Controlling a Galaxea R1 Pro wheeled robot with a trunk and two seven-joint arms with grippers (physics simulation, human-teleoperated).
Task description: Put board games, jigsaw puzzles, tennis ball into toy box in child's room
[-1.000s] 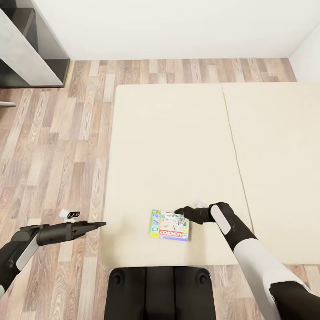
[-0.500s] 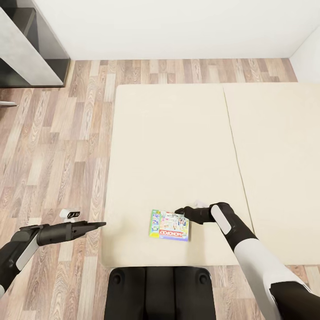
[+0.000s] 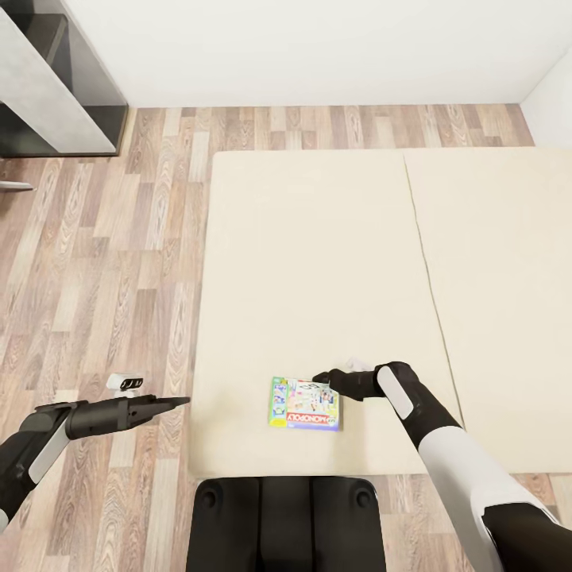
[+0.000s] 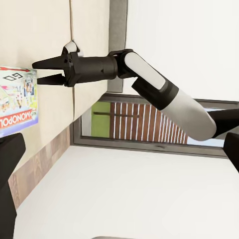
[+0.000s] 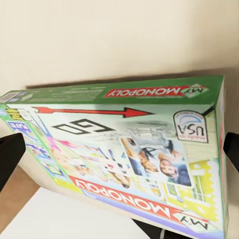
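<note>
Here, flat green-edged board game (image 3: 305,403), red Monopoly lettering, colourful print

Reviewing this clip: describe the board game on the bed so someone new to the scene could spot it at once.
Start at the wide beige bed on the wood-plank floor and go to its near edge, just ahead of the robot's base. The board game lies flat there, at the tips of the right end effector. It is a thin green-edged rectangular box with busy colourful print and a red Monopoly banner, the one object on that plain mattress.

Likely a home bedroom: beige bed (image 3: 318,270), wood-plank floor (image 3: 119,270), white walls (image 3: 318,48)
</note>
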